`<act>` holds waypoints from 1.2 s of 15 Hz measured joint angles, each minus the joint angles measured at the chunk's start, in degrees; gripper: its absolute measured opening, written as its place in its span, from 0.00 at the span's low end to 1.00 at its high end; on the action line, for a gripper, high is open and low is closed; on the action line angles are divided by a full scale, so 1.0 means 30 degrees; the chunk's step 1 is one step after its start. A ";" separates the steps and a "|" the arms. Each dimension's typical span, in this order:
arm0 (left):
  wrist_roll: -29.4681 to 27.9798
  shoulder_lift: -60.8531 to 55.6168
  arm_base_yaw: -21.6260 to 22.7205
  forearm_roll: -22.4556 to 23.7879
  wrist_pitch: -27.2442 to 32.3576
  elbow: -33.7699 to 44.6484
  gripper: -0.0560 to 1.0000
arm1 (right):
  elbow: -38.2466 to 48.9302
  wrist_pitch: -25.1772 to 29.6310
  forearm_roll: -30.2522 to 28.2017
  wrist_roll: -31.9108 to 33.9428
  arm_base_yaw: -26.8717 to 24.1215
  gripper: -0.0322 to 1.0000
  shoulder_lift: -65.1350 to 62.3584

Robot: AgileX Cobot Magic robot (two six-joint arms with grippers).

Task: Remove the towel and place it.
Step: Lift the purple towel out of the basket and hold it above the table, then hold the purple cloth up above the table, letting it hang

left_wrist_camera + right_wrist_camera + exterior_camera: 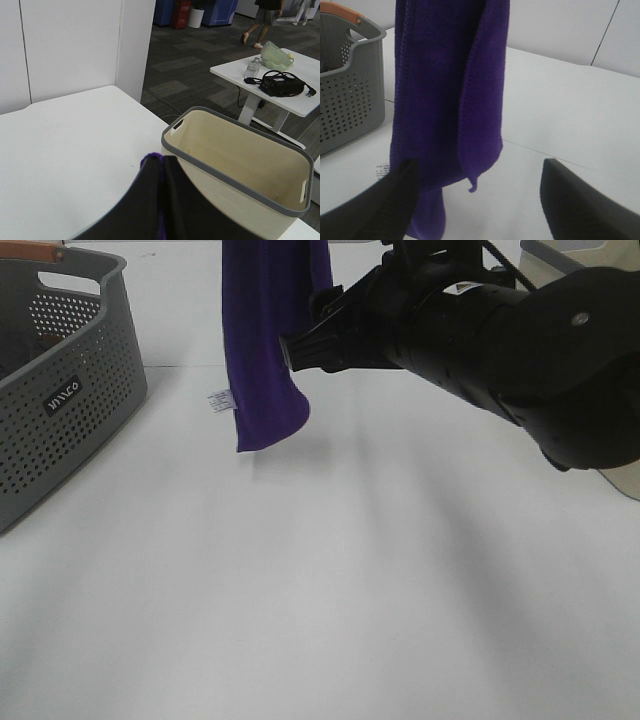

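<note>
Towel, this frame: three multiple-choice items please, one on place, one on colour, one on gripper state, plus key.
1. Where is the towel? A hanging above the table; B lying flat on it; C on the floor.
2. Its colour? A white; B purple; C green.
3. The right gripper is: A shut on the towel; B out of view; C open.
Key: A, it hangs upright from the shut left gripper; B, the cloth is deep purple; C, its fingers stand wide apart in the right wrist view.
</note>
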 joint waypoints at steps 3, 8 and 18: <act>0.0000 0.0000 0.0000 0.0000 0.0210 0.0000 0.05 | 0.0000 -0.0993 -0.1509 0.0859 0.0000 0.63 0.1547; 0.0000 0.0000 0.0000 -0.0019 0.0229 0.0000 0.05 | 0.0000 -0.3953 -0.2807 0.2101 0.0000 0.57 0.3285; 0.0000 0.0000 0.0000 -0.1700 0.1566 0.0000 0.05 | -0.0019 -0.6169 -0.5730 0.6245 0.0000 0.52 0.4794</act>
